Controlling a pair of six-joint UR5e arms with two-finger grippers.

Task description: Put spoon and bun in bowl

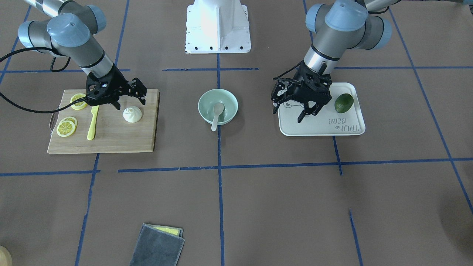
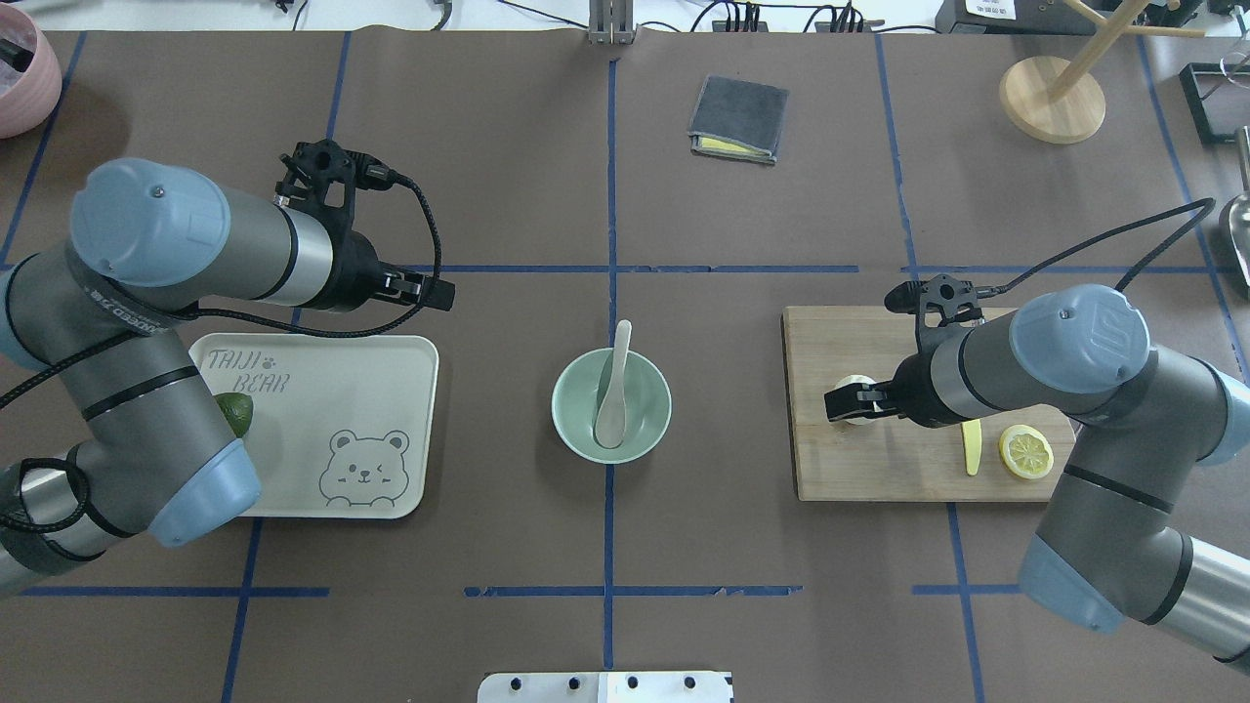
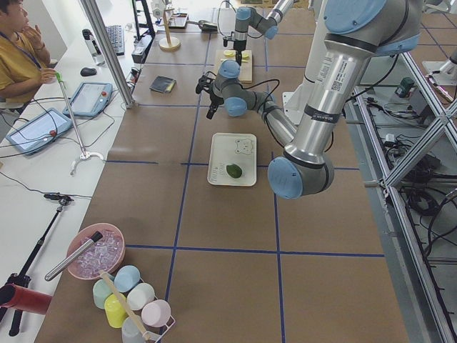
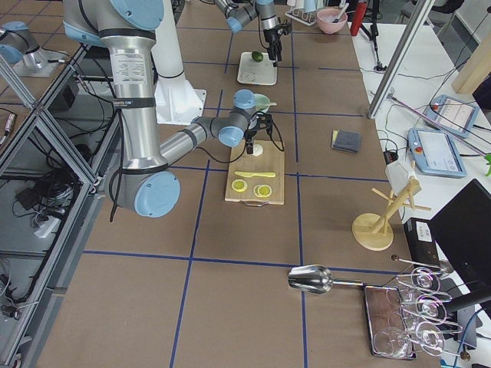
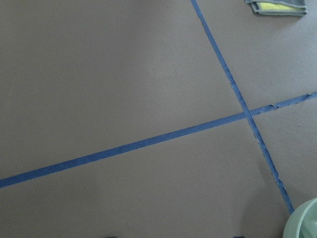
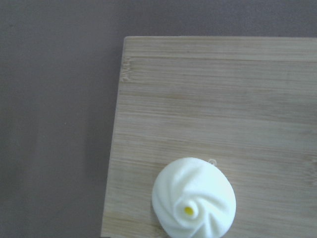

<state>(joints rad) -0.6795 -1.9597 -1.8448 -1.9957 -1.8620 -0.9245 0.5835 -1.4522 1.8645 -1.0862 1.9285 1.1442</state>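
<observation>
Exterior front-facing view: the right gripper (image 1: 130, 104) hangs over the board (image 1: 122, 138) with its jaws wide apart, holding nothing. Its black fingertips sit to either side of the bun's far edge. Whether they touch the bun (image 1: 132, 114) is not clear. The bun sits upright on the board, near the right edge in this view, a small white dome with swirled pleats. The right wrist view looks straight down on it, shows a tiny yellow dot at the swirl's centre, and cuts off its lower edge. From overhead the gripper hides most of the bun.

The left gripper (image 1: 288, 113) is also spread open and empty, poised over the far-left part of the tray (image 1: 321, 127). Neither wrist view shows any fingers.

The spoon (image 1: 217, 114), pale smooth plastic, lies in the bowl (image 1: 202, 105) at the table's centre. Its scoop is inside and its handle sticks out over the near rim. The bowl is round, mint green and plain-sided. The left wrist view catches only a sliver of its rim at the bottom right.

On the pale wooden board a yellow knife (image 1: 92, 123) lies left of the bun, with lemon slices (image 1: 67, 126) beyond it. From overhead the right arm covers all but one slice. A lime (image 1: 344, 102) rests on the off-white rectangular tray, and the left arm half hides it from overhead. A folded grey cloth (image 1: 157, 245) lies at the near edge, cut off by the frame.
</observation>
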